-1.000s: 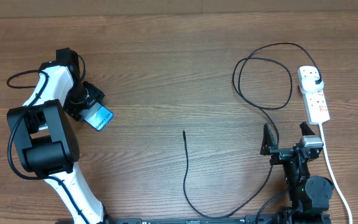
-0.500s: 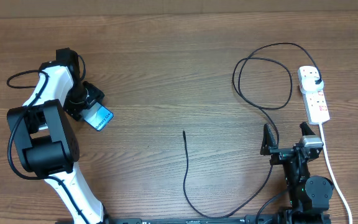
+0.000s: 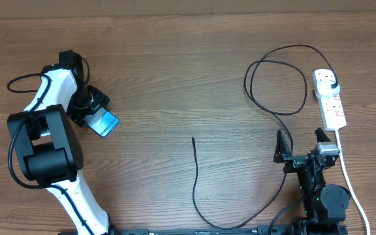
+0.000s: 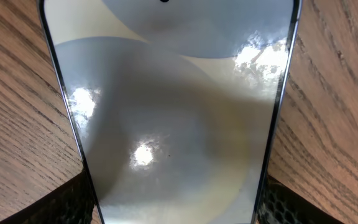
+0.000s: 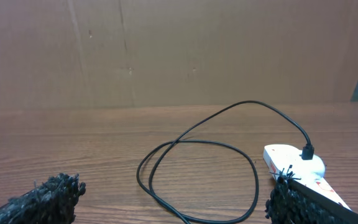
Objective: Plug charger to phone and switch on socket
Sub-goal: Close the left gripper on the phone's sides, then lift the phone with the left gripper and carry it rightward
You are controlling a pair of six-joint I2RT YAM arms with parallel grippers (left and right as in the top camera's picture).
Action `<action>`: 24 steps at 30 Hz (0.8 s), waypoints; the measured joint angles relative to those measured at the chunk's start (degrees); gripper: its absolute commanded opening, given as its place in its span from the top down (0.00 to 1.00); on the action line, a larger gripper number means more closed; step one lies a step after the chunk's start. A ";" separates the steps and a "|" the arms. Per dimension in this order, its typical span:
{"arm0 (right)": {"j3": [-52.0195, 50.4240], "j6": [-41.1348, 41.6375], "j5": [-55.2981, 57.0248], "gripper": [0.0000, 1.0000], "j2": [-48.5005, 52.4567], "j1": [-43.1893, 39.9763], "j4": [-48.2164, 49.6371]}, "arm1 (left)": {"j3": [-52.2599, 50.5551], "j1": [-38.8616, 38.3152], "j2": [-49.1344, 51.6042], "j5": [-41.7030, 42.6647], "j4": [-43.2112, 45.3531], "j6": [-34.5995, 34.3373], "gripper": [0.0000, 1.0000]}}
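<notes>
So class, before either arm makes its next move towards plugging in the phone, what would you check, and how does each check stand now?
1. Charger plug seated in socket: ok.
2. Connector tip lying free on the table, nothing on it: ok.
3. Right end effector open and empty: ok.
4. Left end effector gripping the phone: ok; its fingers are closed on the phone's edges.
5. Phone's charging port facing the connector tip: cannot tell.
6. Socket switched on: cannot tell, too small to read.
</notes>
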 measured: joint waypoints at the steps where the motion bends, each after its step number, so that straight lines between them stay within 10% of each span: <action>1: 0.00 0.02 0.00 0.00 0.00 0.00 -0.02 | 0.04 0.00 0.00 -0.02 -0.17 0.00 0.96; 24: 0.00 0.00 0.02 0.00 0.00 0.00 0.00 | 12.24 0.04 0.96 3.50 -10.36 0.02 0.96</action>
